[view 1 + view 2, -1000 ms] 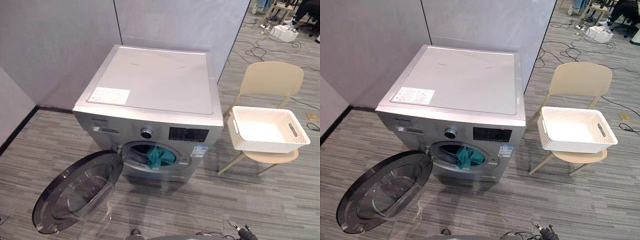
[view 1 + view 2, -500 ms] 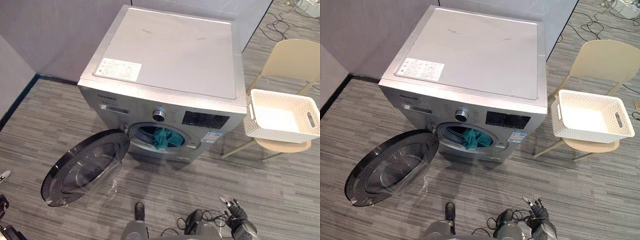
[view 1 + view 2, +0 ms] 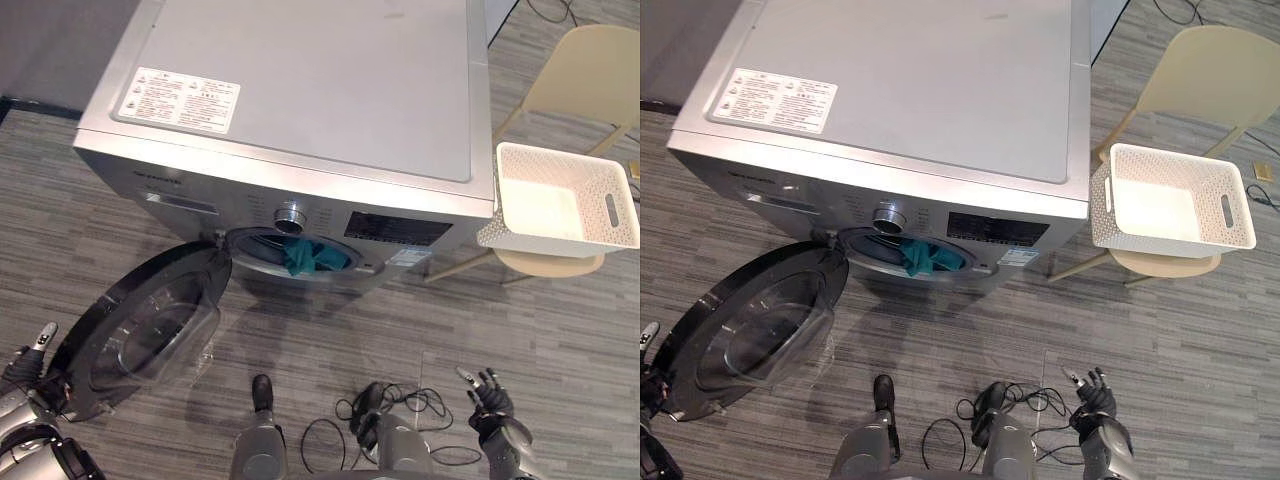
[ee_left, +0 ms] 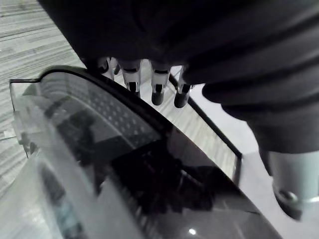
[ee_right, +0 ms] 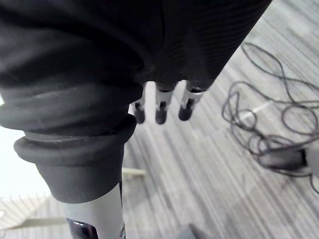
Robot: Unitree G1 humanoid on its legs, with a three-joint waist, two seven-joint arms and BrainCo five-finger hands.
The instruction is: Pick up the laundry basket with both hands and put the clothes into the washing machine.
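The silver washing machine [image 3: 300,90] stands with its round door [image 3: 140,330] swung open to the lower left. A teal cloth [image 3: 303,257] hangs at the mouth of the drum. The white laundry basket [image 3: 512,190] rests empty on a beige chair [image 3: 590,75] to the machine's right. My left hand [image 3: 25,362] hovers low at the door's outer edge, fingers [image 4: 157,89] straight above the dark glass [image 4: 124,164], holding nothing. Over the floor in front of the machine, my right hand [image 3: 488,398] is low with fingers [image 5: 159,109] spread and empty, far from the basket.
A grey partition wall runs behind the machine. The striped grey floor stretches in front of the machine and around the chair. The open door takes up the floor space at the lower left.
The camera has tilted down and moved closer to the machine. Both hands have come into view at the bottom corners. Door, cloth and basket have not moved.
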